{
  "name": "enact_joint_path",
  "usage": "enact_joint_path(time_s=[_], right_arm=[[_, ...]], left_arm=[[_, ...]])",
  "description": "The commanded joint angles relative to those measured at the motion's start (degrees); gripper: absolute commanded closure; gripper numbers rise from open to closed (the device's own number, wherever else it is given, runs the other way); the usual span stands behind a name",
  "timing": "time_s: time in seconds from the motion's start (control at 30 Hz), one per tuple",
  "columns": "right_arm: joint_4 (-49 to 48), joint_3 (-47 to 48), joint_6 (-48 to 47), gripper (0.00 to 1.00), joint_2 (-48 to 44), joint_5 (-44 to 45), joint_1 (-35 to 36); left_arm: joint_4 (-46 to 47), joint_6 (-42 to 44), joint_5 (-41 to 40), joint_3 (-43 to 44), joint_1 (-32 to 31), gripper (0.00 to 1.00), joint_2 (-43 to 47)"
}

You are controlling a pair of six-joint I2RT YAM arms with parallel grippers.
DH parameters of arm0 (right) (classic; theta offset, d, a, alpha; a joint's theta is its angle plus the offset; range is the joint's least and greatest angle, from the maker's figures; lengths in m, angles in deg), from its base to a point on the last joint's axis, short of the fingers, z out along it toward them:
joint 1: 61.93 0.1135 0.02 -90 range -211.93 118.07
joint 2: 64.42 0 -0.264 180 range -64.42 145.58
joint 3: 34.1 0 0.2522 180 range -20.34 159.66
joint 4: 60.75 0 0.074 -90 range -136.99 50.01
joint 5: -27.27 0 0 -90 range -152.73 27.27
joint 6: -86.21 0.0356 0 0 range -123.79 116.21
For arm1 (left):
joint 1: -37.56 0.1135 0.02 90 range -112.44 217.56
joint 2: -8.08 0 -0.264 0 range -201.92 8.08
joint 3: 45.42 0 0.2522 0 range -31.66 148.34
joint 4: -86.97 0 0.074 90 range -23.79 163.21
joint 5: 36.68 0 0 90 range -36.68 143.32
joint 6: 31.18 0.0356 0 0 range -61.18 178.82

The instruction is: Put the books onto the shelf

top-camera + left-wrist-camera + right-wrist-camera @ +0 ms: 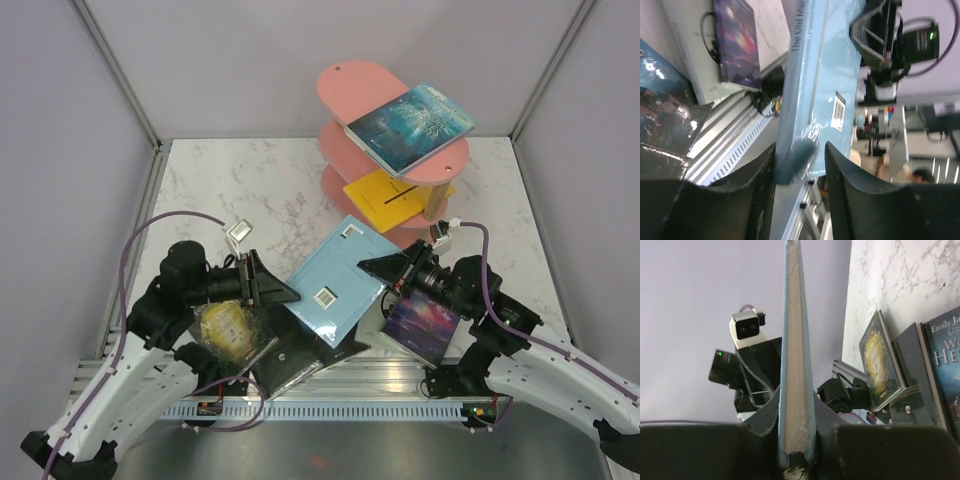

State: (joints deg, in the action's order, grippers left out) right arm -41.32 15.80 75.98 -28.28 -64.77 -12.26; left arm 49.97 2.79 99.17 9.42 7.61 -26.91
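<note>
above the table's [230, 190] near edge my right gripper [796, 412] clamps the light blue book [338, 280], i think to carry it to the shelf [345, 85], while the left gripper's [799, 160] fingers stand apart around its corner.

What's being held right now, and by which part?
The right end effector clamps the light blue book by its page edge. The left end effector has its jaws open around a spine-side corner and does not seem to grip it.
</note>
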Motion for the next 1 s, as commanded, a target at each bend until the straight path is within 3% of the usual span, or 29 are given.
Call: enact_joint_path(time_s=[0.0, 0.1, 0.4, 0.8, 0.93, 0.97], right_arm=[[4.42, 2.7, 4.25, 1.0, -0.46, 9.07, -0.1], [5.14, 6.83, 3.73, 1.0, 2.16, 10.66, -0.1], [1.29, 13.08, 3.9, 1.0, 10.87, 10.48, -0.01], [-5.14, 13.87, 6.1, 1.0, 15.71, 11.27, 0.87], [-5.23, 15.01, 5.67, 1.0, 16.42, 11.89, 0.87], [-5.15, 15.36, 5.14, 1.0, 16.77, 11.89, 0.87]], left_arm=[[-4.43, -9.33, -18.03, 2.6, 0.16, 0.57, 6.58], [-6.64, -12.96, -21.49, 1.81, 0.16, 0.56, 10.28], [-6.73, -16.48, -25.1, 3.48, 0.07, 0.42, 7.65], [-2.86, -19.12, -25.55, 0.32, -0.02, 0.43, 5.1], [-3.47, -18.59, -24.75, -0.3, -0.02, 0.36, 4.75], [-4.0, -18.07, -24.49, -0.21, -0.02, 0.29, 4.49]])
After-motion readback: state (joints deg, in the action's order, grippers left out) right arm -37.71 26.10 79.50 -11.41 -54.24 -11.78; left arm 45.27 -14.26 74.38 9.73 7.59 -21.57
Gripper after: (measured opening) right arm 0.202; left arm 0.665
